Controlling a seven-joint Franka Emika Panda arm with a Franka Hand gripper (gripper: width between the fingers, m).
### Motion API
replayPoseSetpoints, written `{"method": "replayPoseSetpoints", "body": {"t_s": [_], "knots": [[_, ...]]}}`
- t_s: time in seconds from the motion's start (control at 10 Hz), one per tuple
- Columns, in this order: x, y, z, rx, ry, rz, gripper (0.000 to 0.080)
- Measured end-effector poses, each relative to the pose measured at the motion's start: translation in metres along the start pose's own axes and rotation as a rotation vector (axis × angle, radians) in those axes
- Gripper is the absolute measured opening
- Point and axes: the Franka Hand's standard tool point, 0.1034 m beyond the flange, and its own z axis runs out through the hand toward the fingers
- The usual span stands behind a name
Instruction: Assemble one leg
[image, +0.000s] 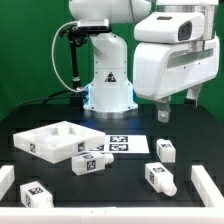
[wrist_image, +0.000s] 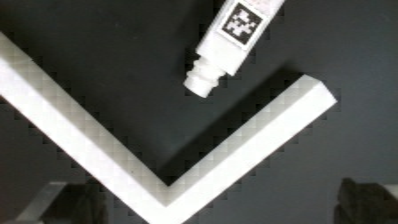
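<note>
Several legs lie on the black table: one (image: 88, 162) beside the tray piece, one (image: 165, 150) at the exterior view's right, one (image: 160, 178) nearer the front, one (image: 35, 192) at the front left. My gripper (image: 176, 106) hangs high above the table's right side, open and empty. In the wrist view one leg (wrist_image: 231, 45) lies slantwise with its tag up and its peg end toward a white rail. It is well away from my gripper (wrist_image: 214, 205), whose dark fingertips (wrist_image: 63, 200) show only at the frame's corners.
The large white tray piece (image: 38, 140) lies at the exterior view's left. The marker board (image: 125, 142) lies flat behind the legs. White rails (image: 210, 185) border the table, and a rail corner (wrist_image: 107, 130) shows under the gripper. The robot base (image: 105, 85) stands at the back.
</note>
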Motion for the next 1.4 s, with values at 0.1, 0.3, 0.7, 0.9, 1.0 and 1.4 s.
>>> {"method": "replayPoseSetpoints", "body": {"t_s": [0.1,0.3,0.7,0.9,1.0,1.4], "knots": [[0.000,0.000,0.000,0.002,-0.002,0.001,0.0650],[-0.001,0.000,0.000,0.002,-0.003,0.001,0.0650],[-0.008,0.006,0.005,0.002,-0.007,0.019,0.0650],[-0.018,0.014,0.032,0.020,-0.021,0.074,0.0650],[-0.017,0.019,0.048,0.006,0.009,0.068,0.0650],[-0.025,0.021,0.061,-0.004,0.037,0.061,0.0650]]}}
